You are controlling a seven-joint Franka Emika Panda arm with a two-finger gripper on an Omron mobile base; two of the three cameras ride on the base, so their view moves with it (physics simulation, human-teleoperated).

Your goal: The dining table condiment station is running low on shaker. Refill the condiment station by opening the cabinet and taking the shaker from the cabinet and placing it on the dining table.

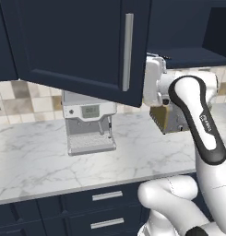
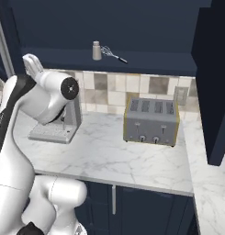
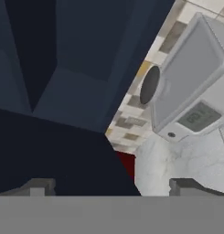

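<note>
The cabinet (image 2: 146, 62) stands open, and its left door (image 1: 73, 41) is swung out toward me with a long silver bar handle (image 1: 127, 50). On its shelf stands the small pale shaker (image 2: 96, 50), upright, next to a thin metal utensil (image 2: 115, 55). My gripper (image 3: 114, 187) is open with nothing between its fingertips (image 3: 38, 187). It sits at the open door's edge, low and left of the shaker, and looks at the door's dark face and the cabinet's underside. The dining table is out of view.
A coffee machine (image 1: 89, 126) stands on the marble worktop (image 1: 36, 161) below the cabinet, and a grey toaster (image 2: 151, 120) sits to its right. The right cabinet door (image 2: 217, 92) hangs open. Navy drawers (image 1: 107, 196) run below the worktop.
</note>
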